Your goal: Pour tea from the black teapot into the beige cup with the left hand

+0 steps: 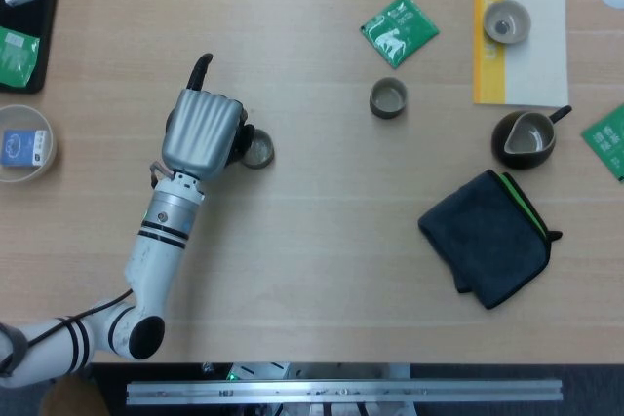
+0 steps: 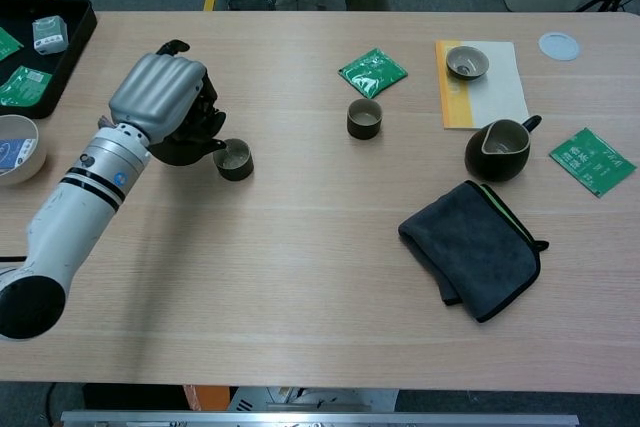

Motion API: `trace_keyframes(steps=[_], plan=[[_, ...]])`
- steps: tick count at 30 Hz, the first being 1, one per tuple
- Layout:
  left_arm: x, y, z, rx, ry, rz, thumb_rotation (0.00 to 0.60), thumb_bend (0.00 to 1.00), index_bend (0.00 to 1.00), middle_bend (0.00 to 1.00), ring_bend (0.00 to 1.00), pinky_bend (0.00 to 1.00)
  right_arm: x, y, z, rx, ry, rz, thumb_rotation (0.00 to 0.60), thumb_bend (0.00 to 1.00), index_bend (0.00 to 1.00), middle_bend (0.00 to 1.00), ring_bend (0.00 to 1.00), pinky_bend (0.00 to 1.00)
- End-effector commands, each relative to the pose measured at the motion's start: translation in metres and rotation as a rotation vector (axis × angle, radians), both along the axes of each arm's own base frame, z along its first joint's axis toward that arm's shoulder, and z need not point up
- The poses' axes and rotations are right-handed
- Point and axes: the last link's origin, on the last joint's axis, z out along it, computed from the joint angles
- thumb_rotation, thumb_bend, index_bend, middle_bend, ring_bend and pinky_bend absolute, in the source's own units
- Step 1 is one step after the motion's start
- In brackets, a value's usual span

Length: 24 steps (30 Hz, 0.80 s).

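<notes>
A pale wooden bench [image 1: 312,270] is carrying a small cup [image 1: 259,149] left of centre, another cup [image 1: 388,97] mid-bench, a green packet [image 1: 398,30], a yellow-edged white mat [image 1: 531,56], a dark pitcher [image 1: 526,138], a folded grey cloth [image 1: 487,236], a bowl [image 1: 24,141] and a black tray [image 1: 24,21] at the left edge.

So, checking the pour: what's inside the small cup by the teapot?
The cup sits under the spout of the teapot held by the left hand. Its interior looks pale; whether that is tea is unclear.
</notes>
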Motion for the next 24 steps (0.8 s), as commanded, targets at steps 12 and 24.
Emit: trace_keyframes(steps=[12, 24], plan=[[0.0012, 0.0006, -0.0034, 0.022, 0.043, -0.037, 0.600, 0.42, 0.90, 1.00, 0.86, 0.13, -0.0018, -0.0003, 0.0002, -0.001, -0.002, -0.005, 0.600, 0.01, 0.24, 0.31, 0.25, 0.18], [0.0003, 0.0014, -0.0034, 0.042, 0.072, -0.064, 0.600, 0.42, 0.90, 1.00, 0.86, 0.13, -0.0024, -0.0006, 0.0002, -0.003, -0.003, -0.006, 0.600, 0.01, 0.24, 0.31, 0.25, 0.18]])
